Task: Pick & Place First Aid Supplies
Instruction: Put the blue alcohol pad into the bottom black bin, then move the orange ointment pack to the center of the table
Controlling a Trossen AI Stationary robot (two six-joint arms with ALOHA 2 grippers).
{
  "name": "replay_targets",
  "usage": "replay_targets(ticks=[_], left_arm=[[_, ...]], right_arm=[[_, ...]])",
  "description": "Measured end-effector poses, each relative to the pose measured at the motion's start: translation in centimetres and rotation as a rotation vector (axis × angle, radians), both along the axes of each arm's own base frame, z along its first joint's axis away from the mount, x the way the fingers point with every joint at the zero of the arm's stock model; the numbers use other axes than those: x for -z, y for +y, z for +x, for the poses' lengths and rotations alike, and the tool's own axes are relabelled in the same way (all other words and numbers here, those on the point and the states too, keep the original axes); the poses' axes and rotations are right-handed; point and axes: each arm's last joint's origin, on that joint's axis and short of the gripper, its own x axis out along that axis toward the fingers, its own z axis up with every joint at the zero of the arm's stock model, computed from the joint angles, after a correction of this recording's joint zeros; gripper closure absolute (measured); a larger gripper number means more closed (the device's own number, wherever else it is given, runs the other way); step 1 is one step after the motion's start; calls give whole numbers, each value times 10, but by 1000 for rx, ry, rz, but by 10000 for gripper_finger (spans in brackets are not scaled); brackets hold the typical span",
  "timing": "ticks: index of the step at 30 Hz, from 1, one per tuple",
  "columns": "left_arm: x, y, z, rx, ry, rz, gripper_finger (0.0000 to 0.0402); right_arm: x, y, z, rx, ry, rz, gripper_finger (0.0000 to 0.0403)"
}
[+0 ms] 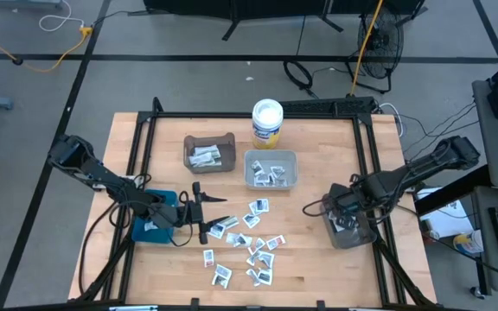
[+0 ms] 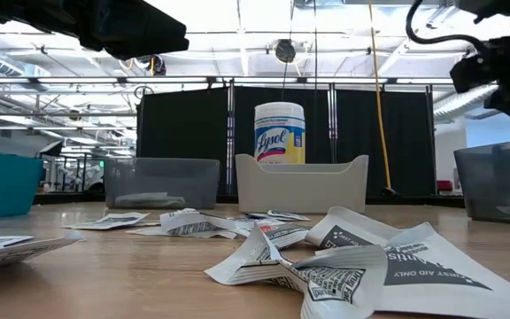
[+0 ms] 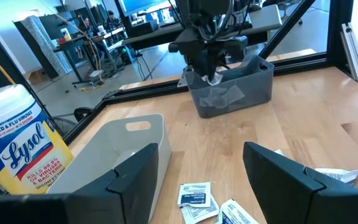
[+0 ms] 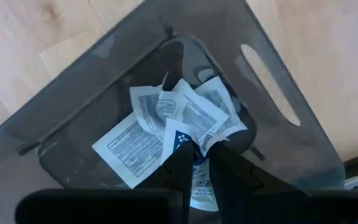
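Several small white first aid packets (image 1: 247,242) lie loose on the wooden table's near middle. My right gripper (image 4: 197,152) hangs over the dark grey bin (image 1: 351,231) at the right, shut on a white packet with blue print (image 4: 182,138); more packets (image 4: 145,134) lie on the bin's floor. My left gripper (image 1: 206,212) is open and empty, well above the table beside the teal bin (image 1: 152,223), its fingers pointing toward the loose packets. In the left wrist view my left gripper (image 3: 197,180) faces the right gripper (image 3: 211,62) across the table. My right gripper pinches the white packet between its two fingers at one edge (image 4: 194,149). The fingers come from above, pointing down into the grey bin. The packet hangs below the fingertips (image 3: 214,79), below the bin's rim and above the packets inside.
A brown bin (image 1: 210,153) and a pale bin (image 1: 271,169), both with packets inside, stand at the far middle. A white Lysol tub (image 1: 267,121) stands behind them. A black frame (image 1: 249,115) runs along the table's edges.
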Motion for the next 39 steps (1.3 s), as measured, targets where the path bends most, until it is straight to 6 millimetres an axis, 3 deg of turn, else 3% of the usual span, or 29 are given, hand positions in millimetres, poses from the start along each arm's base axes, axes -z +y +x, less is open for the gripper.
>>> replay_targets(ticks=[11, 25, 34, 39], left_arm=[[0, 0, 0, 1, 6, 10, 160], [1, 0, 0, 0, 11, 6, 160], [1, 2, 1, -6, 13, 11, 160], [2, 5, 2, -6, 18, 7, 160]], right_arm=[[1, 2, 5, -4, -58, 18, 348], [1, 2, 5, -30, -58, 19, 209], [-23, 3, 8, -58, -170, 48, 221], [-34, 9, 23, -152, -345, 87, 232]])
